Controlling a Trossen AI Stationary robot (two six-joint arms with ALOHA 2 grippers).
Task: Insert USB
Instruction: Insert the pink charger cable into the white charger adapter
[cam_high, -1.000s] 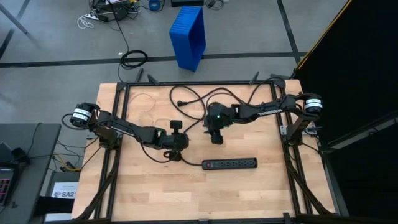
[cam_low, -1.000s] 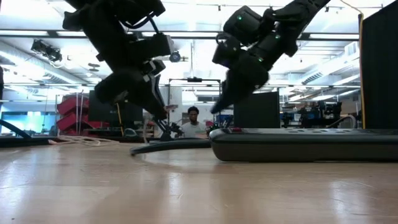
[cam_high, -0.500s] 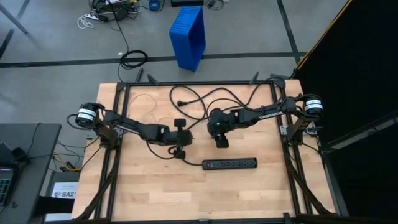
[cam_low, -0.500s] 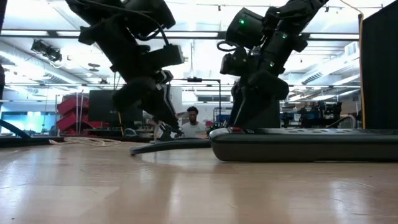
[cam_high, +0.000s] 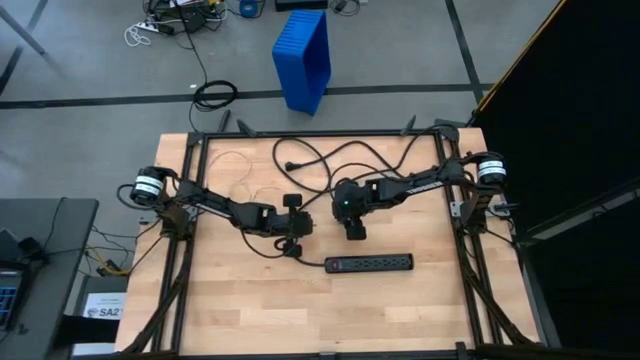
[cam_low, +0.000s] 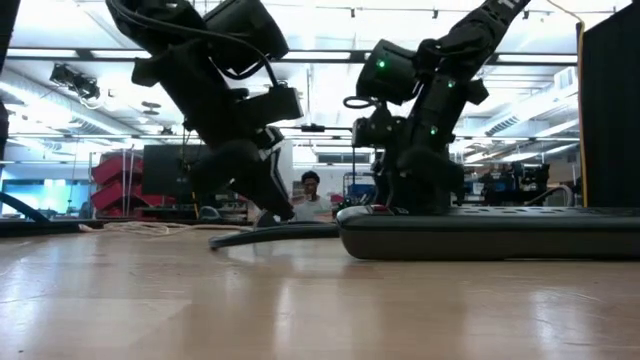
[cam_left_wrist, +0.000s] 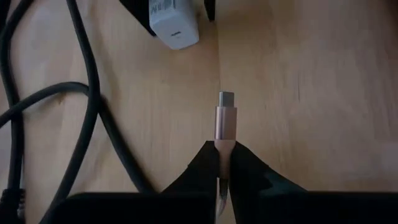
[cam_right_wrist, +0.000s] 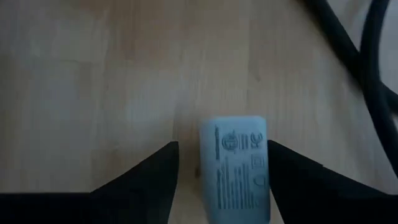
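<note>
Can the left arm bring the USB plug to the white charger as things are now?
Probably yes: the left pincer grips the USB plug, its tip faces the white charger, and only bare table lies between.

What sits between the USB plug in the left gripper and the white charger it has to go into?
Nothing visible. In the left wrist view the USB plug, pinched in the left gripper, points toward the white charger across bare table; the black cord lies off to one side.

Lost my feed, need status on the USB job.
Left hand shut on USB plug, aimed at white charger. Right hand open around the charger. Black cord beside, not blocking.
</note>
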